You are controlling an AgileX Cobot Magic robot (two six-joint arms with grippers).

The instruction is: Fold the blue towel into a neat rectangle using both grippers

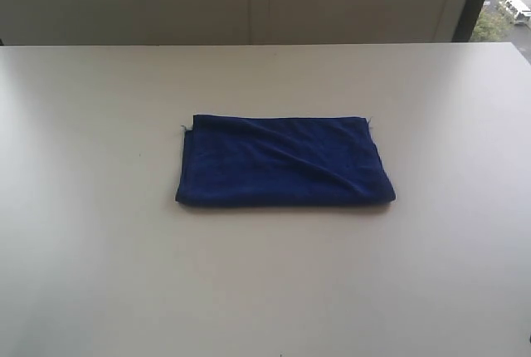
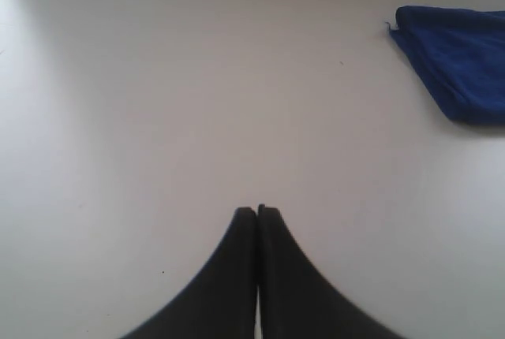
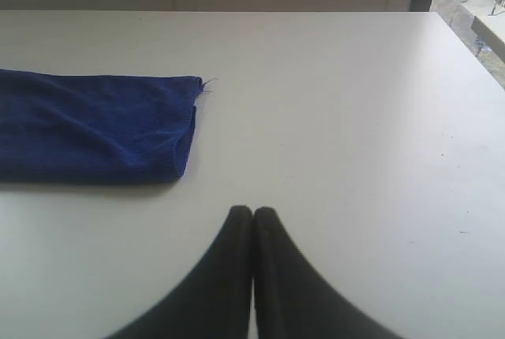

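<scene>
The towel (image 1: 284, 162) lay folded at the middle of the table (image 1: 83, 249), long axis left to right. The left gripper (image 2: 257, 211) and right gripper (image 3: 252, 211), both pressed together and empty, stood off its two ends, the right seemingly nearer.

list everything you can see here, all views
blue towel: one, navy blue, folded into a rough rectangle near the middle of the table, slightly wrinkled
loose threads: at both far corners of the towel
table: one, off-white, fills most of every view
wall: one, pale grey, behind the table's far edge
window: one, dark-framed, far right corner, street outside
left hand: one, black, shut, holding nothing, over bare table apart from the towel
right hand: one, black, shut, holding nothing, over bare table apart from the towel
</scene>
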